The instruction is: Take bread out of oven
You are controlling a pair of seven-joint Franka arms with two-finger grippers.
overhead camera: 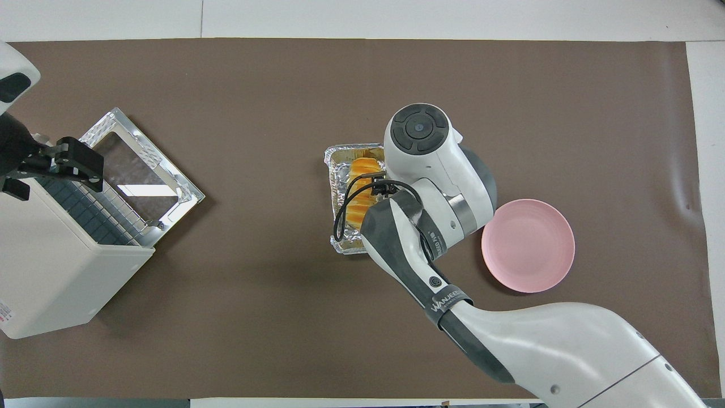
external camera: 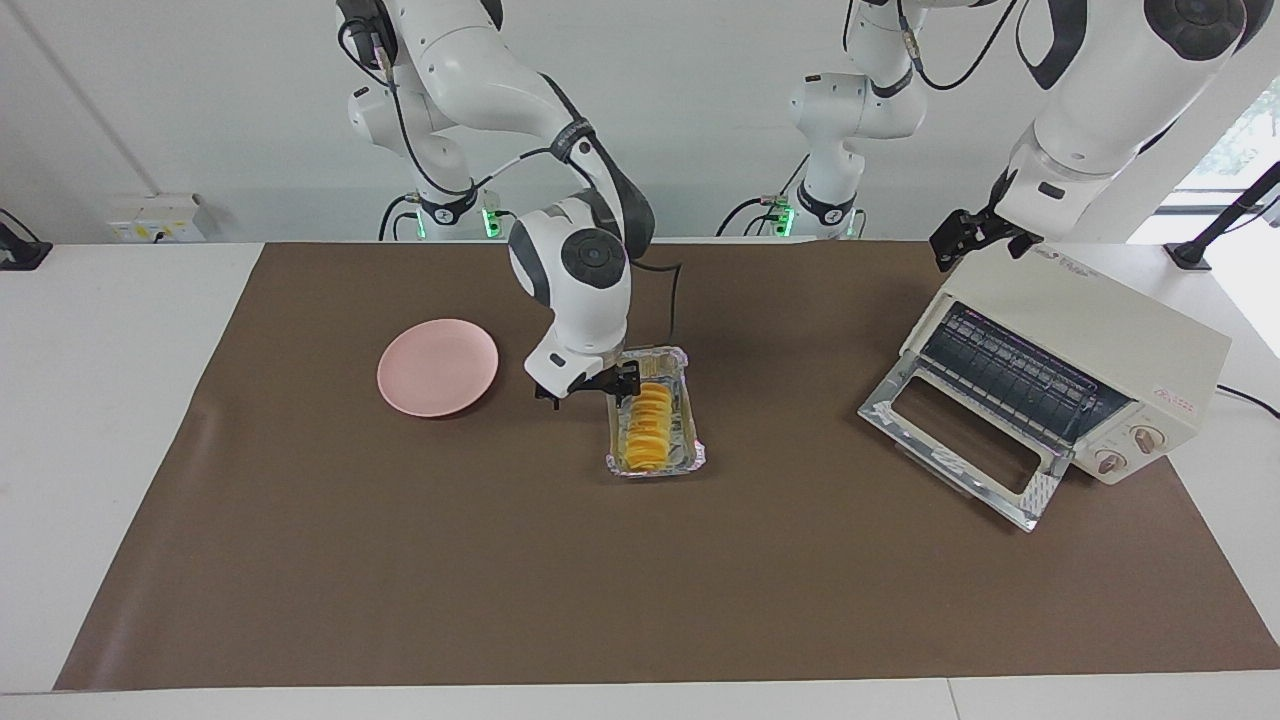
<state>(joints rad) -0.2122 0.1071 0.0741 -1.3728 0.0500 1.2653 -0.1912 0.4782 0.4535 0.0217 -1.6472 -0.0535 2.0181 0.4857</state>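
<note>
Right arm stretches in from its base, wrist bent steeply down, its right gripper (external camera: 587, 386) low with jaws spread wide, while the left arm stands tall, forearm sloping down, and its left gripper (external camera: 975, 238) hangs raised in the air, jaws apart.

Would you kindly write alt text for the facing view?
The bread lies in a foil tray mid-table, the open right gripper low beside it. A pink plate sits toward the right arm's end; the oven stands door-down under the left gripper.
</note>
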